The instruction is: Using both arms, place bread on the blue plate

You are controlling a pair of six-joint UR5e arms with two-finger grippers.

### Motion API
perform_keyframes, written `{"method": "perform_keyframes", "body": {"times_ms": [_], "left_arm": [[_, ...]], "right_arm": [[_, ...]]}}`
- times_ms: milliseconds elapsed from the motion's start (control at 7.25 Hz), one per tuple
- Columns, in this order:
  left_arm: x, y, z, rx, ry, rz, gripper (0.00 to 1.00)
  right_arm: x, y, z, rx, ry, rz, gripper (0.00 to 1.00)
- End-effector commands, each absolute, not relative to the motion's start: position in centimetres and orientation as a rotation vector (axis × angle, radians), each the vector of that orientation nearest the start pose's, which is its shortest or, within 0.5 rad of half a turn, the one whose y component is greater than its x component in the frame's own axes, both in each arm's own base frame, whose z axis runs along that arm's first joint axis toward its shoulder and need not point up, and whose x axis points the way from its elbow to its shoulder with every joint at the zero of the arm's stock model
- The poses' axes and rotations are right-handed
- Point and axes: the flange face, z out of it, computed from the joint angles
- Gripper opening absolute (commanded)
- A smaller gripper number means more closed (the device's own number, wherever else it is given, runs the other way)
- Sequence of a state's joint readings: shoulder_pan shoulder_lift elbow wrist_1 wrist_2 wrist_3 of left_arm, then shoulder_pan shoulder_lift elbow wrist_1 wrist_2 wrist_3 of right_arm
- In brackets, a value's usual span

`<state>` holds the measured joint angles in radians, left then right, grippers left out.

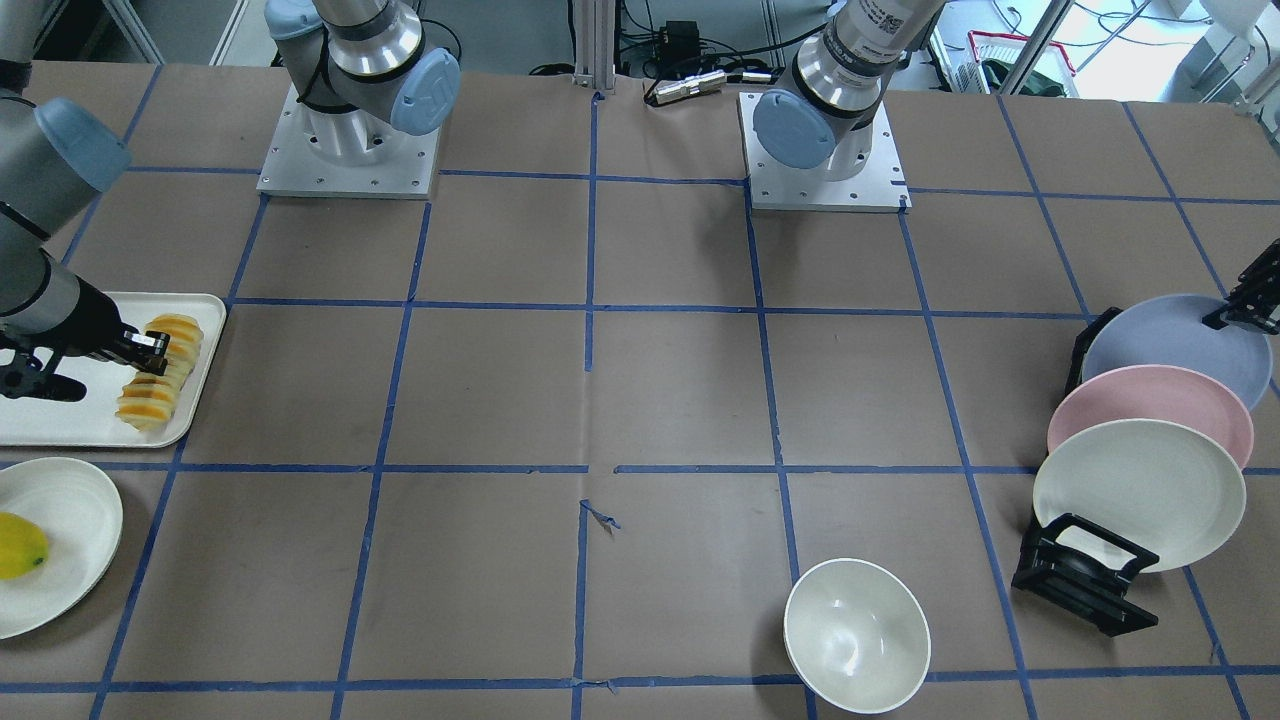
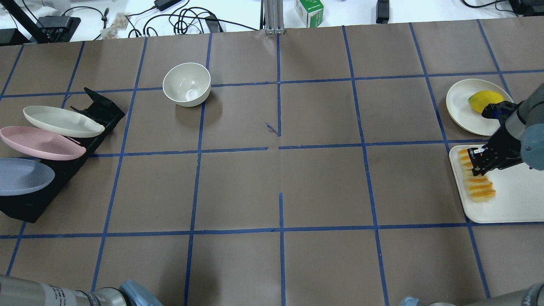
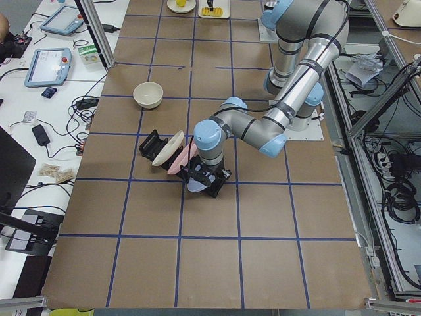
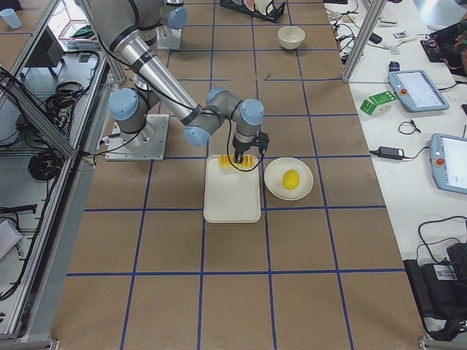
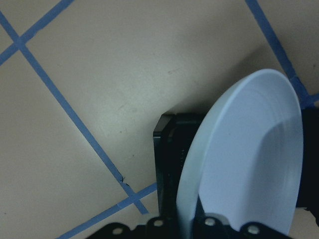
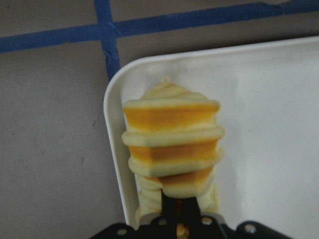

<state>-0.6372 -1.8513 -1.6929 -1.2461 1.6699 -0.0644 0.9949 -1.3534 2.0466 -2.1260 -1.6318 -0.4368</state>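
Pale-yellow, orange-topped bread [image 1: 150, 400], one loaf, lies on one white tray [image 1: 80, 425], the right gripper [image 1: 158, 345] jaws closed on it. One black rack [image 1: 1085, 585] holds three plates: the blue plate [image 1: 1170, 350], its rim between the left gripper [image 1: 1230, 318] jaws, grip unclear, a pink plate [image 1: 1150, 410] and a cream plate [image 1: 1140, 490].

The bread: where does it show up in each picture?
Front-facing: bread far left.
Overhead: bread far right.
Left side: bread top edge, tiny.
Right side: bread centre.
Left wrist: absent.
Right wrist: bread centre, close.
Shared landmark: white tray beneath it.
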Motion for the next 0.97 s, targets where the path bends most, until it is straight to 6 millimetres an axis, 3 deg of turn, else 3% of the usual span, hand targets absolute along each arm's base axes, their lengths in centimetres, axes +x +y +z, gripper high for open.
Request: {"method": "perform_keyframes", "body": {"times_ms": [0,414,552,828], "left_arm": [[38.2,-43.6,31.9,-1.469,2.706,0.172,0.12],[37.4,-43.0,34.5,-1.469,2.705,0.168,0.12],[36.7,-42.4,37.6,-1.47,2.701,0.164,0.12],[33.2,-39.3,47.4,-1.464,2.677,0.225,0.12]], "right_arm": [[-16.2,-48.9,26.3,0.318,3.102,0.276,0.0],[-13.7,-50.6,30.3,0.342,3.057,0.378,0.0],[-12.5,-51.1,32.3,0.31,3.078,0.352,0.0],[-8.3,-52.0,36.8,0.247,3.12,0.317,0.0]]}}
